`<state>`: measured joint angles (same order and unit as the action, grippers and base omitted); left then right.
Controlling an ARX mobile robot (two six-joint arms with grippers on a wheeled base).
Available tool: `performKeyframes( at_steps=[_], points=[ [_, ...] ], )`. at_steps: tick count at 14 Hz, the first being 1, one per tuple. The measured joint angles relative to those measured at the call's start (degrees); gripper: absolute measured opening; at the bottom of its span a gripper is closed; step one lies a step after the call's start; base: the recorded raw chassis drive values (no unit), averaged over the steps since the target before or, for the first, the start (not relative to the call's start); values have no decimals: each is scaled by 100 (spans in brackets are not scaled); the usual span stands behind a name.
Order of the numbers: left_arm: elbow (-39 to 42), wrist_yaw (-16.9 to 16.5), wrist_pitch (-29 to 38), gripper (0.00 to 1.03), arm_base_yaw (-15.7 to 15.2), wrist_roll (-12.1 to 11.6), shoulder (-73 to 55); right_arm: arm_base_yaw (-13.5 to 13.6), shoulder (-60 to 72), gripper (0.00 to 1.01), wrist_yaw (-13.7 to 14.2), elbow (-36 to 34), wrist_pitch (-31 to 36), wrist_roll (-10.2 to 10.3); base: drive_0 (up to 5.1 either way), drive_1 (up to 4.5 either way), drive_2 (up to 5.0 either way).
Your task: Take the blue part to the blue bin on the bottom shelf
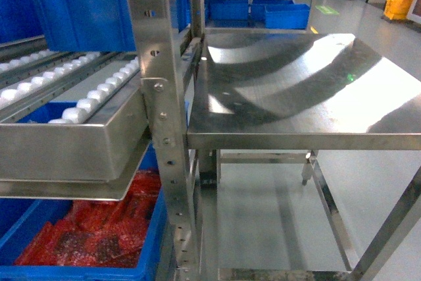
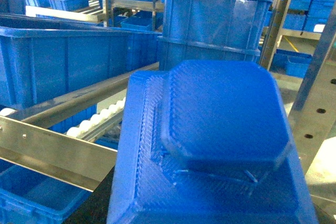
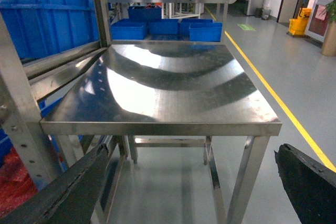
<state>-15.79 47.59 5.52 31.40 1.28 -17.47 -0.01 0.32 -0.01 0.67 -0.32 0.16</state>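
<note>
Blue part (image 2: 220, 140) fills the left wrist view, close to the lens, just in front of the roller rail (image 2: 52, 153) and above a blue bin (image 2: 31, 203); left gripper holds it. Right gripper (image 3: 189, 192) spread wide, empty, below the steel table (image 3: 168, 87) edge. Bin of red parts (image 1: 99, 228) sits under the rollers (image 1: 79, 106).

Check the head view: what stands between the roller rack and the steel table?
A perforated steel post stands between the roller rack and the table.
</note>
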Motion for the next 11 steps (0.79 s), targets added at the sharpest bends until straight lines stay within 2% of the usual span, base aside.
performKeyframes(
  at_steps=[8,11],
  points=[
    [0,4,24,43,7,2,11,0,0,98,0,0,24,-2,-491,153,329],
    [0,4,0,43,7,0,0,0,0,98,2,0,-4,-2,-486,256,256]
  ],
)
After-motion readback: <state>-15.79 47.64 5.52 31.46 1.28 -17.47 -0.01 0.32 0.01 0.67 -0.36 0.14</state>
